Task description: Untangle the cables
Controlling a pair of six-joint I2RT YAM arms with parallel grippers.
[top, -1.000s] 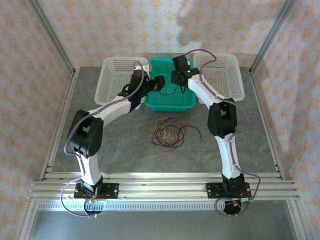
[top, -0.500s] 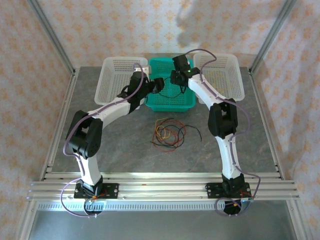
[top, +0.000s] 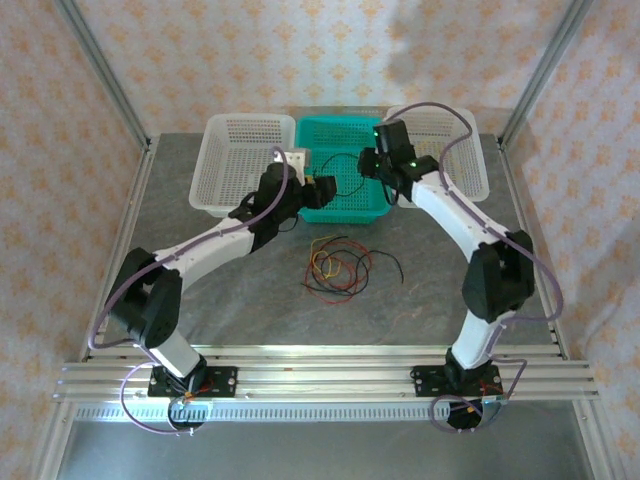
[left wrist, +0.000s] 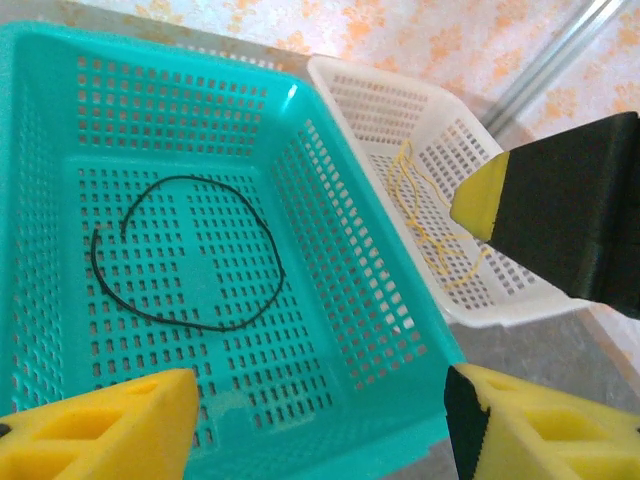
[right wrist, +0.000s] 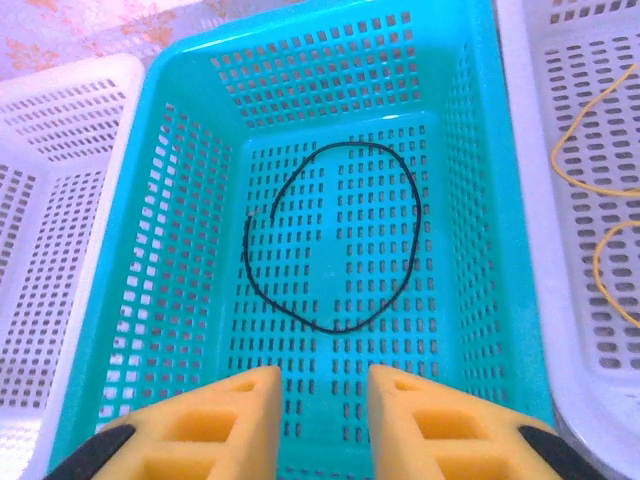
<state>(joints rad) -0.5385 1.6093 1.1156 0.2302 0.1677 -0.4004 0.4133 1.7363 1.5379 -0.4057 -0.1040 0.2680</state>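
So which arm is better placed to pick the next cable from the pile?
Left, probably. The left end effector hangs open at the teal basket's near edge, closer to the cables. The right end effector is farther back over the basket, its jaws only narrowly apart.

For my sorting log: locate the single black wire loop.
In the right wrist view the thin black wire loop lies flat inside the teal perforated plastic basket, between two white plastic baskets.
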